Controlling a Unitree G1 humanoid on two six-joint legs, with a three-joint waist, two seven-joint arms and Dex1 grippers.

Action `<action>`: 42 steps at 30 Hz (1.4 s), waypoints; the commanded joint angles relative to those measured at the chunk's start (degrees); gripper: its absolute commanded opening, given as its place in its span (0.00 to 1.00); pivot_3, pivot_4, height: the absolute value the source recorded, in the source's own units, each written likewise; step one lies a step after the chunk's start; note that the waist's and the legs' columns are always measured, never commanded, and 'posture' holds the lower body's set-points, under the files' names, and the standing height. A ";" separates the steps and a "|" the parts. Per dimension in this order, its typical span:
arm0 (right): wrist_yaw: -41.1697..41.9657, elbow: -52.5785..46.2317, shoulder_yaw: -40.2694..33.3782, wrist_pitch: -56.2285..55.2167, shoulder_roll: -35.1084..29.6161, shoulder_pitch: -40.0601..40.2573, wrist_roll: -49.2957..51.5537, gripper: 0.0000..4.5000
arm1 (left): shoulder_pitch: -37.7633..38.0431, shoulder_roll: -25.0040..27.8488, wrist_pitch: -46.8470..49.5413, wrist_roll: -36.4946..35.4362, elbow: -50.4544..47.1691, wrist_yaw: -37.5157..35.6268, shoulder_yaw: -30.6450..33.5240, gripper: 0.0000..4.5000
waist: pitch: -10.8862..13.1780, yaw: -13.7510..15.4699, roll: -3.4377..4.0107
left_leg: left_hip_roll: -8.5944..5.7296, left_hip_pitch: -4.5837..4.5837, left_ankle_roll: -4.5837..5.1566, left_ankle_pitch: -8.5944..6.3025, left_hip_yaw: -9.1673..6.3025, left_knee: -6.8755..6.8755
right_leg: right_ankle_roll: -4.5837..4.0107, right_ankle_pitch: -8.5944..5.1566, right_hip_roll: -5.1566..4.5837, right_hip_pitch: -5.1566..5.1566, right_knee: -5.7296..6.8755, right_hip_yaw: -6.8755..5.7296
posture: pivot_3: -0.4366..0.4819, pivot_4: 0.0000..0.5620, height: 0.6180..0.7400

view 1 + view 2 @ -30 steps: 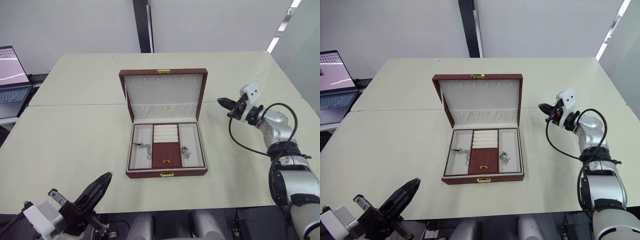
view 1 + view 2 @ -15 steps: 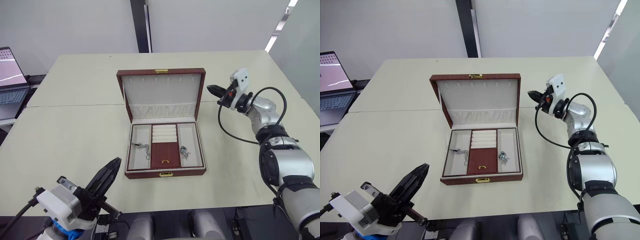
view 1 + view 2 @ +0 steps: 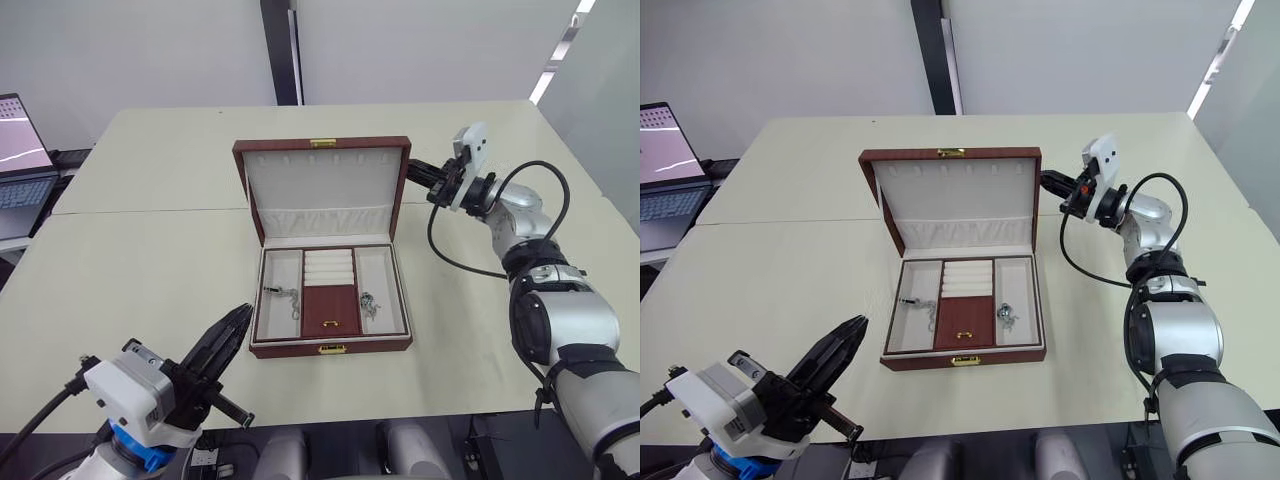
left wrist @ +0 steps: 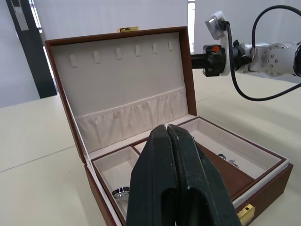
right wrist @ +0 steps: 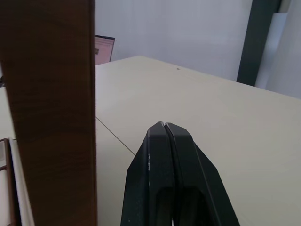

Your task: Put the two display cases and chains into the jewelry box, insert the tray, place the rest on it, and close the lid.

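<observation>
Pointing my right gripper [image 3: 412,167], fingers pressed together, at the raised lid [image 3: 323,190] upper centre, left gripper [image 3: 238,322] likewise closed, lower left, near the jewelry box [image 3: 331,348].

Bright, even overhead light; soft shadows, no glare; wrist views' foreground slightly blurred.

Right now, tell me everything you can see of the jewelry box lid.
The lid stands open, hinged at the back of the jewelry box and leaning slightly rearward. Outside it looks like reddish-brown wood with a gold catch on its top edge; inside is cream lining, a row of small hooks near the top and a gathered pocket along the bottom. The right gripper, fingers shut, sits just at its right edge; I cannot tell whether they touch.
</observation>
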 commanded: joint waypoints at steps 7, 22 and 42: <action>8.46 -12.00 1.08 8.01 -1.24 4.15 2.48 0.00 | 0.06 1.65 1.92 -0.72 -3.53 1.71 0.74 0.00 | 0.00 0.06 0.00 | 0.00 -0.01 0.00 0.00 -0.02 0.00 | 0.00 0.00 -0.01 0.01 0.00 -0.01 | 0.48 0.27 1.00; 10.69 -24.26 3.56 16.46 -3.93 10.57 3.66 0.00 | 2.52 2.86 2.00 -1.22 -4.40 1.83 0.70 0.00 | 0.01 0.09 0.01 | -0.01 0.00 0.00 0.00 -0.01 0.02 | 0.00 0.00 0.00 0.00 -0.01 -0.01 | 0.48 0.27 1.00; 6.89 -33.77 1.54 16.29 -8.01 20.20 4.87 0.14 | -2.23 5.56 1.30 -3.35 5.53 -1.84 9.98 0.28 | 0.00 0.73 0.01 | -0.02 -0.02 0.00 0.00 -0.03 0.00 | 0.00 0.00 -0.01 0.01 -0.04 -0.04 | 0.48 0.27 1.00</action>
